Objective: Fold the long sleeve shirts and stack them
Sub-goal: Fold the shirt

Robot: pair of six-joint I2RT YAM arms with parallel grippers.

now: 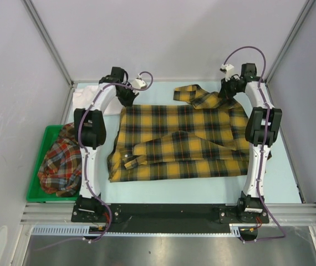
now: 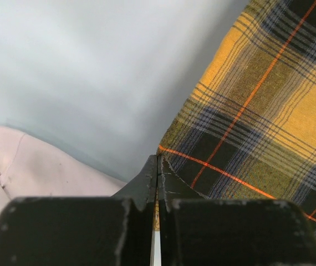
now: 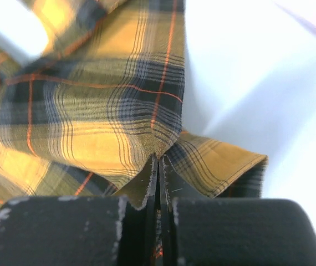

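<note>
The left gripper [image 2: 157, 160] is clamped on the far-left corner and the right gripper [image 3: 159, 158] on the far-right corner of the yellow-and-black plaid shirt [image 1: 185, 138], which lies mid-surface on the pale table [image 1: 283, 177] between grey walls [image 1: 169, 39], both arms stretched forward, the shirt's long axis left-right.

Stretched far forward and well apart, the left claw [image 2: 157, 162] and right claw [image 3: 158, 159] are each pinched tightly closed.
</note>
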